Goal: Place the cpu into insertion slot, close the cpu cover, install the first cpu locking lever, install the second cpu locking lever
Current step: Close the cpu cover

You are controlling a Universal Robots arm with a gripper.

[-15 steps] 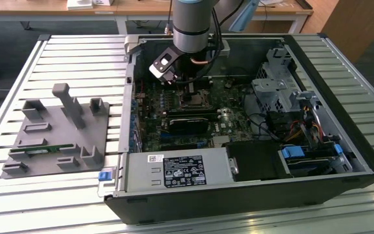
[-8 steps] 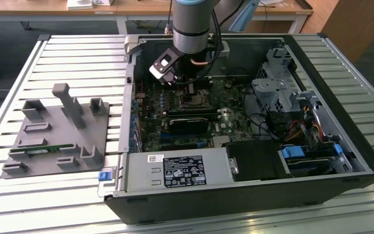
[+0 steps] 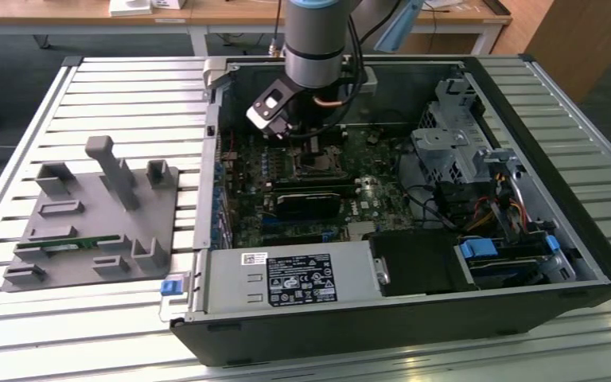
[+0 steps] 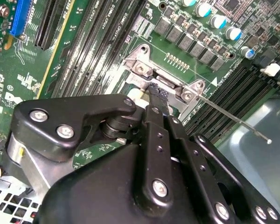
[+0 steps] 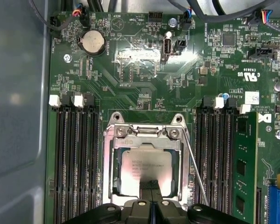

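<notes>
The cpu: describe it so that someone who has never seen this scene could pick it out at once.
Inside the open computer case lies a green motherboard with two banks of long black slots. Between those banks sits a silver-rimmed insertion slot, and the cpu is the flat square in it. Its silvery-tan metal top sets it apart from the dark parts around.

The arm (image 3: 317, 40) hangs straight down in the upper middle of the exterior view, wrist vertical. Its gripper (image 3: 311, 143) points downward; in both wrist views the two black fingers (image 4: 153, 90) (image 5: 146, 188) lie pressed together, tips meeting
</notes>
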